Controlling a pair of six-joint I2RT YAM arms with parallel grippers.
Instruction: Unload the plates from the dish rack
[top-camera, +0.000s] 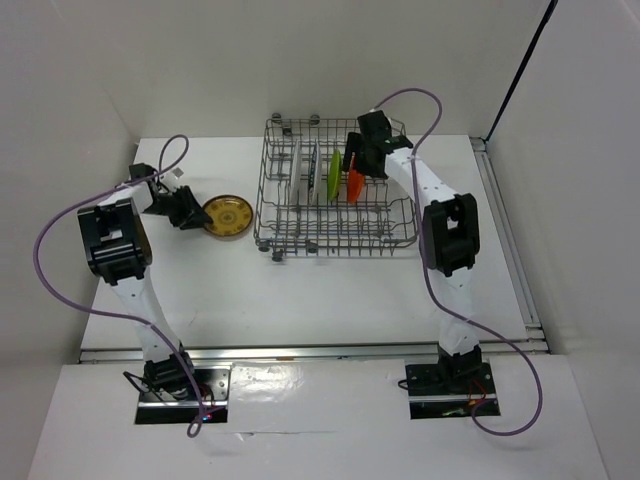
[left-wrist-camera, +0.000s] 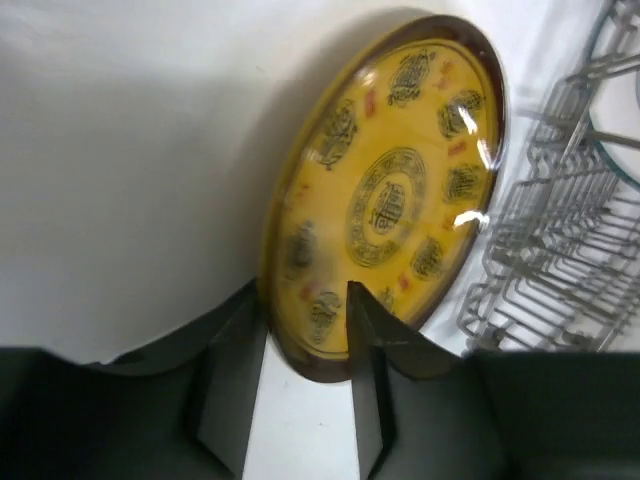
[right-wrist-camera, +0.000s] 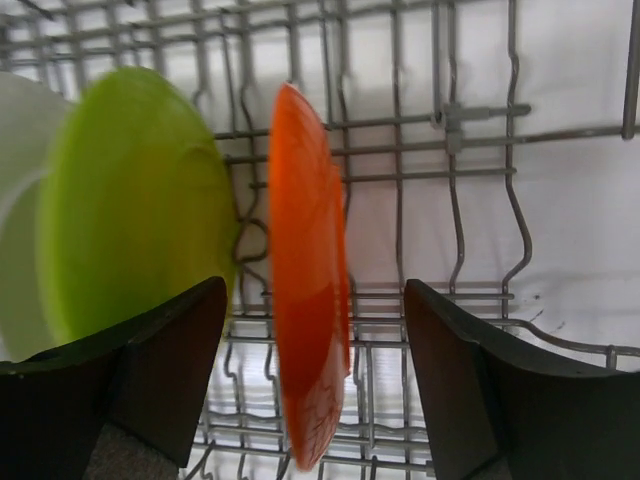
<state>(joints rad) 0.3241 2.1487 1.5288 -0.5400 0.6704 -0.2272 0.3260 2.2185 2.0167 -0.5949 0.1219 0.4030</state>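
The mustard-brown patterned plate (top-camera: 225, 216) (left-wrist-camera: 400, 190) lies flat on the table, left of the dish rack (top-camera: 268, 180) (left-wrist-camera: 540, 250). My left gripper (top-camera: 190, 212) (left-wrist-camera: 303, 292) is open at its near rim, one finger on each side and a modest gap between them. In the rack stand the orange plate (top-camera: 355, 184) (right-wrist-camera: 305, 280), the lime green plate (top-camera: 334, 175) (right-wrist-camera: 130, 200) and two pale plates (top-camera: 308, 170). My right gripper (top-camera: 352, 165) (right-wrist-camera: 315, 287) is open and straddles the orange plate, touching neither face.
The rack's wire tines (right-wrist-camera: 450, 120) rise close behind and below the right fingers. A white plate's edge (right-wrist-camera: 15, 200) shows left of the green one. Walls close in the table at the back and both sides.
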